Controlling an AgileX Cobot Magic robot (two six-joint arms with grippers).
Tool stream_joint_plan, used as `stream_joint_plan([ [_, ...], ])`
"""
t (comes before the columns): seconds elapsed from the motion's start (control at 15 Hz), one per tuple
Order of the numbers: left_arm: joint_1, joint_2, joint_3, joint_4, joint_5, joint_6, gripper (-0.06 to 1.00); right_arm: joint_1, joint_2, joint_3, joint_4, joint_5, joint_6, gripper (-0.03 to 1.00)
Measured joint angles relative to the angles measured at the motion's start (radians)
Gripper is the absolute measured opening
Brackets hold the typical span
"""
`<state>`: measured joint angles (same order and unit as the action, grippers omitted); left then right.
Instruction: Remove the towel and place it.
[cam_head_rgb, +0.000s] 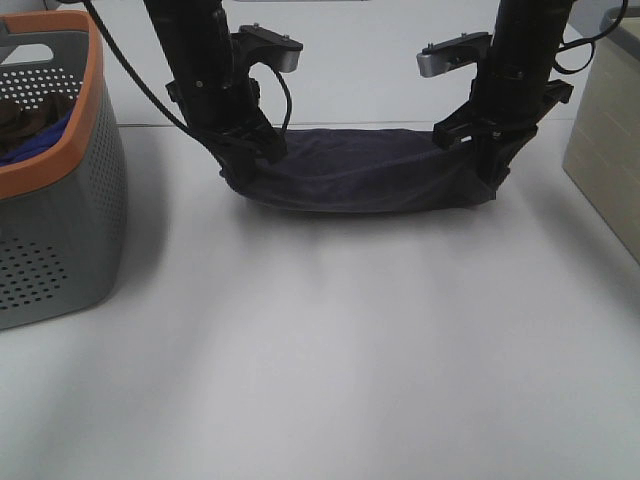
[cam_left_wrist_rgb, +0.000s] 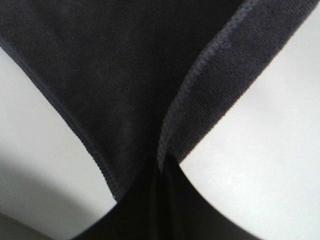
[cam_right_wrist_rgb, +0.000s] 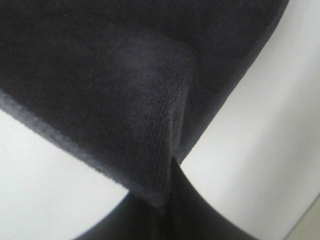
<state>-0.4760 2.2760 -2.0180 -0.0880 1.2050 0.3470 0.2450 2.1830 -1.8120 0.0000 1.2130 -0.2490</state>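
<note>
Together, the left gripper (cam_head_rgb: 243, 160) and right gripper (cam_head_rgb: 485, 148) each clench a corner of the towel (cam_head_rgb: 360, 172), which sags between them over the table (cam_head_rgb: 320, 360).

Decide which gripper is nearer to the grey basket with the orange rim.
Left. The left gripper grips the towel end towards the basket; the right gripper grips the opposite end, farther off.
</note>
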Motion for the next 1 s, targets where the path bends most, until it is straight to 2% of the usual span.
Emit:
stream_joint_plan([
  [0.27, 0.000, 0.002, 0.139, -0.028, 0.005, 0.017, 0.00, 0.000, -0.001, 0.154, 0.076, 0.000, 0.023, 0.00],
  [0.6, 0.000, 0.005, 0.254, -0.100, 0.006, 0.047, 0.00, 0.000, -0.020, 0.302, 0.076, -0.001, 0.023, 0.00],
  [0.8, -0.001, 0.005, 0.291, -0.111, 0.006, 0.051, 0.00, 0.000, -0.027, 0.336, 0.075, -0.001, 0.023, 0.00],
  [0.87, -0.003, 0.005, 0.308, -0.111, 0.006, 0.052, 0.00, 0.000, -0.030, 0.345, 0.075, -0.001, 0.023, 0.03],
  [1.0, -0.007, -0.004, 0.345, -0.110, 0.005, 0.059, 0.00, 0.000, -0.034, 0.351, 0.070, -0.001, 0.023, 0.18],
])
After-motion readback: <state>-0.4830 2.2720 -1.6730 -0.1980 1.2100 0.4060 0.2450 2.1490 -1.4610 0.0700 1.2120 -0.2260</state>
